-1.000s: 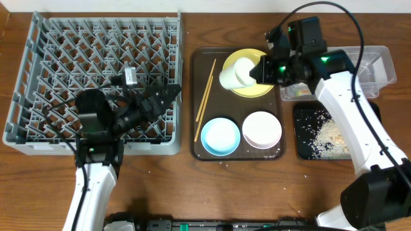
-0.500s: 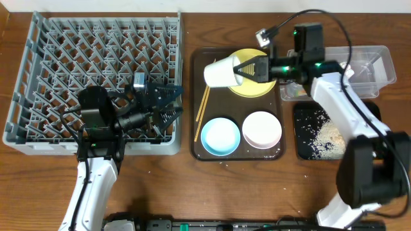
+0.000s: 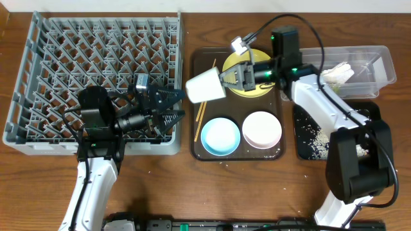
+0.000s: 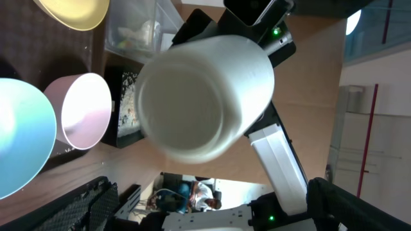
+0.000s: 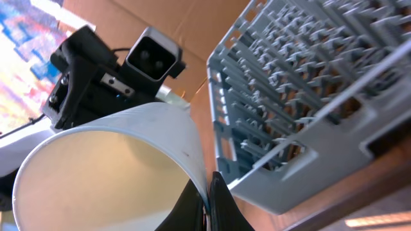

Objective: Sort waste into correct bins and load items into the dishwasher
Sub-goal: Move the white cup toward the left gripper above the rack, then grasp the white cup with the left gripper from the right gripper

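Right gripper (image 3: 234, 76) pinches the rim wall of the white cup (image 3: 205, 86), jaws nearly closed on it; the right wrist view shows the thin wall between the fingertips (image 5: 207, 196). The cup is plain white and smooth, and lies on its side in the air. Its mouth faces the right gripper and its base faces the left gripper (image 3: 172, 109). It hangs over the left rim of the brown tray (image 3: 192, 151), just beside the dish rack (image 3: 16, 112). The left gripper's fingers are spread wide and hold nothing, close to the cup but apart.

A second ago the cup was over the yellow plate (image 3: 258, 90); it has since moved left over the chopsticks (image 3: 200, 122). The napkin (image 3: 337, 72) in the clear tub (image 3: 379, 58) is uncovered now.

The cup hides the upper middle of the chopsticks, and the gripper covers part of the plate. In the left wrist view the cup base (image 4: 186, 106) is blurred and sits near the middle of the frame.
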`<action>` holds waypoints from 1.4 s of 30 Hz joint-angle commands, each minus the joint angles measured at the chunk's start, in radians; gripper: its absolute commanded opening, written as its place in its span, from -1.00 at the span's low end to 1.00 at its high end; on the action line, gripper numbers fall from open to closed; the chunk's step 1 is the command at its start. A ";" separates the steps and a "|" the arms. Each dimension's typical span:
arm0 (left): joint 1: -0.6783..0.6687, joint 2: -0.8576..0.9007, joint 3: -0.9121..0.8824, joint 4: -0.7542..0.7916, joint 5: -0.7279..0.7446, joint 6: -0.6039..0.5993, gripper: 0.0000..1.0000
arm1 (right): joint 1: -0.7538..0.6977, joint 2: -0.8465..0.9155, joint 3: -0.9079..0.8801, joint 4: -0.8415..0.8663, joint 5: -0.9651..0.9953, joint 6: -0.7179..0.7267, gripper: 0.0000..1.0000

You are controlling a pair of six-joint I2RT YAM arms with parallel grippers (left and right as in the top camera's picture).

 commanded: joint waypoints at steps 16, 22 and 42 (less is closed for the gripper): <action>0.004 -0.002 0.018 0.006 0.046 0.013 0.94 | 0.121 -0.006 0.006 0.050 0.010 0.034 -0.98; 0.004 -0.002 0.018 0.006 0.056 0.013 0.94 | 0.125 -0.006 0.006 0.067 0.011 0.052 -0.98; 0.004 -0.002 0.018 0.006 0.056 0.013 0.27 | 0.148 -0.006 0.005 0.062 0.011 0.052 -0.89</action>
